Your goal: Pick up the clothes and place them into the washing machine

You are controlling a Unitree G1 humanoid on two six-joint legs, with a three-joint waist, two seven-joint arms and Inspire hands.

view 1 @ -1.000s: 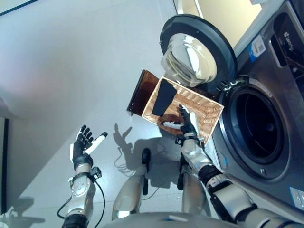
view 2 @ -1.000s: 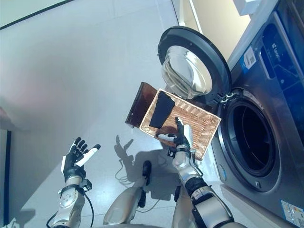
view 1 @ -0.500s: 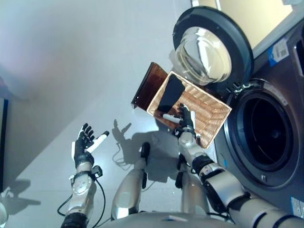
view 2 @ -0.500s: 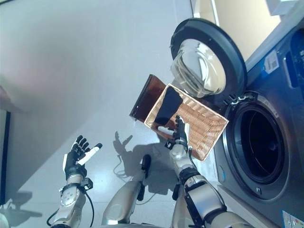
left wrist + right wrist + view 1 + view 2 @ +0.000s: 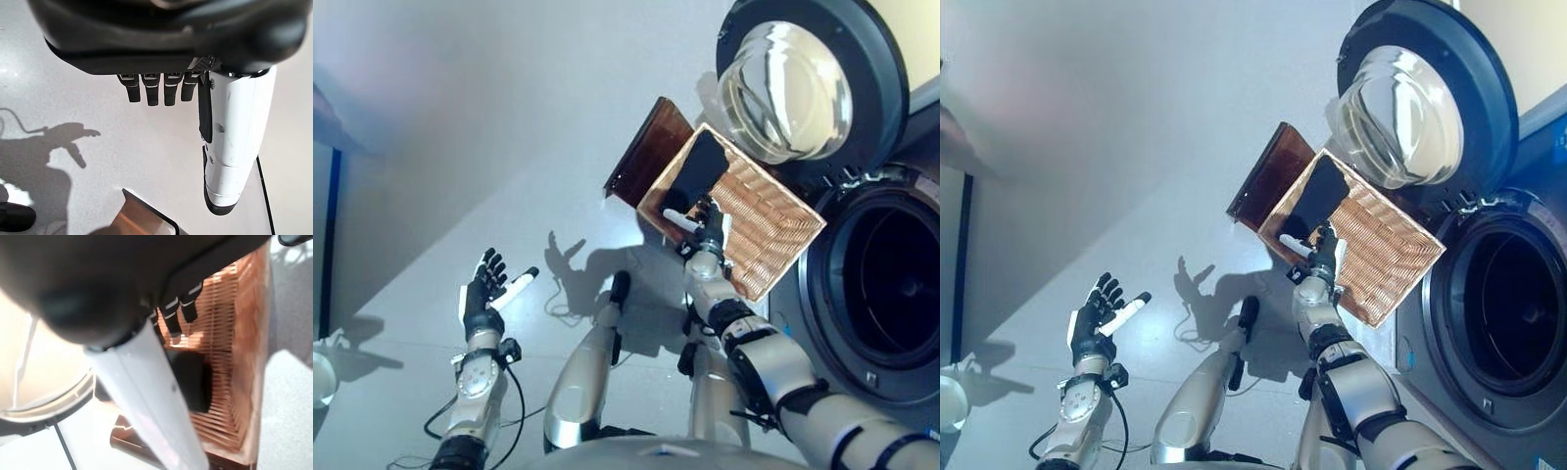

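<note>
A woven basket (image 5: 773,235) stands on a low brown stool in front of the washing machine (image 5: 891,294), whose round door (image 5: 803,78) hangs open. A black piece of clothing (image 5: 697,176) lies in the basket's far left corner and also shows as black cloth (image 5: 190,379) past the right hand's fingers. My right hand (image 5: 707,233) hovers over the basket's near rim, just short of the cloth, fingers straight and white thumb (image 5: 146,396) spread, holding nothing. My left hand (image 5: 487,299) is raised over bare floor at the lower left, open and empty (image 5: 230,147).
The brown stool sticks out at the basket's left side. The machine's dark drum opening (image 5: 1513,313) is to the right of the basket, and the glass door (image 5: 1410,103) stands behind it. Grey floor stretches to the left.
The whole picture has shifted, so the camera moved. My right hand stays over the basket and sits closer to the black cloth. The left hand keeps its pose.
</note>
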